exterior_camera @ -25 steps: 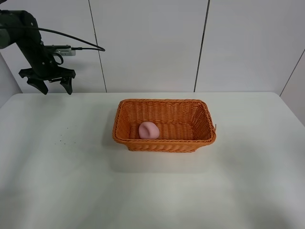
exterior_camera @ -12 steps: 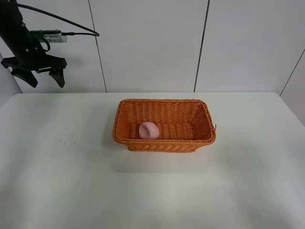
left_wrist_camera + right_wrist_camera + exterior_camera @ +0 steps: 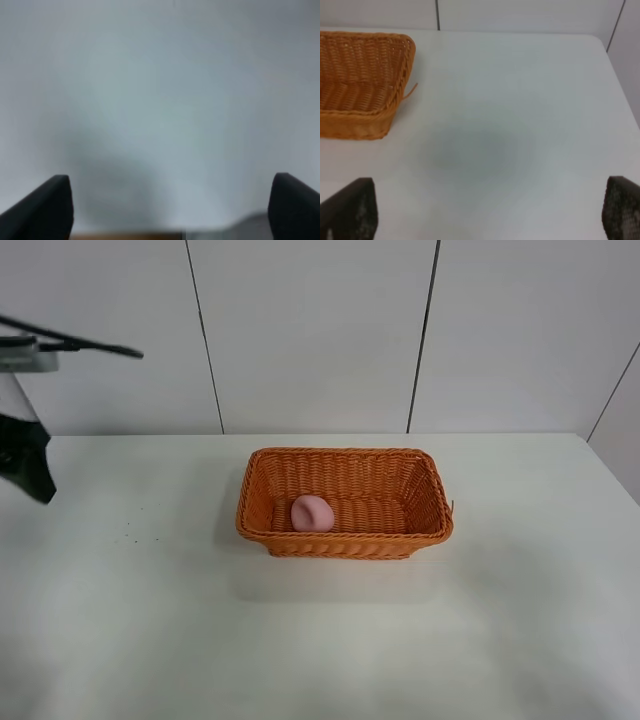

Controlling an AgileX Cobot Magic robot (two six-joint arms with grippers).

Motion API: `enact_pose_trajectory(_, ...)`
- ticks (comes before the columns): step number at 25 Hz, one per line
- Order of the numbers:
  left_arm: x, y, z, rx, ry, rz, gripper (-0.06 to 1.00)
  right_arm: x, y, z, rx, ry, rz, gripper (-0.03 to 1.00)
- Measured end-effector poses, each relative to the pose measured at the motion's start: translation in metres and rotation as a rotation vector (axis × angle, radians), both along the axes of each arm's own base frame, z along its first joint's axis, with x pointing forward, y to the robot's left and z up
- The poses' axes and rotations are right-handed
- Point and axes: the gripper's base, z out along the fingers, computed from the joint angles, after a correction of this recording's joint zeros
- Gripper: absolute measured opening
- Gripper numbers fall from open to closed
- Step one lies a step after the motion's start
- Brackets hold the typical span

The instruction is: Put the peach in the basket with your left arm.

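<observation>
The pale pink peach (image 3: 312,512) lies inside the orange wicker basket (image 3: 345,542), at its left end, on the white table. In the exterior view the left arm is at the far left edge, well away from the basket; only one of its black fingers (image 3: 32,465) and a cable show. In the left wrist view the left gripper (image 3: 170,210) is open and empty, its two tips wide apart over a blurred pale surface. The right gripper (image 3: 490,212) is open and empty over the table, to the right of the basket (image 3: 362,80).
The white table (image 3: 520,620) reaches to a pale panelled wall (image 3: 320,330) behind. A loose wicker strand (image 3: 410,91) sticks out from the basket's right corner. A few dark specks (image 3: 140,525) mark the table left of the basket.
The left arm has swung further left and down, almost out of the exterior view. The peach and the basket have not moved.
</observation>
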Motion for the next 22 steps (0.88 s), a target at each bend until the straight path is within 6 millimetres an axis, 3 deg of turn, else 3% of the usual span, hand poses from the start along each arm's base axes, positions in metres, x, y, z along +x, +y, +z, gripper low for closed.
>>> enact_pose_trajectory(6,-0.105,-0.001,-0.036,0.0,0.017,0.0,0.81,0.0,0.0,0.0,0.0,0.0,0.0,0.69)
enact_pose_trajectory(9,-0.144,-0.002,-0.054,0.001,-0.068,0.002,0.81,0.0,0.0,0.0,0.0,0.0,0.0,0.69)
enact_pose_trajectory(12,-0.173,-0.002,-0.065,0.003,-0.187,0.004,0.81,0.0,0.0,0.0,0.0,0.0,0.0,0.69)
enact_pose_trajectory(22,-0.242,-0.003,-0.049,0.008,-0.697,0.004,0.81,0.0,0.0,0.0,0.0,0.0,0.0,0.69)
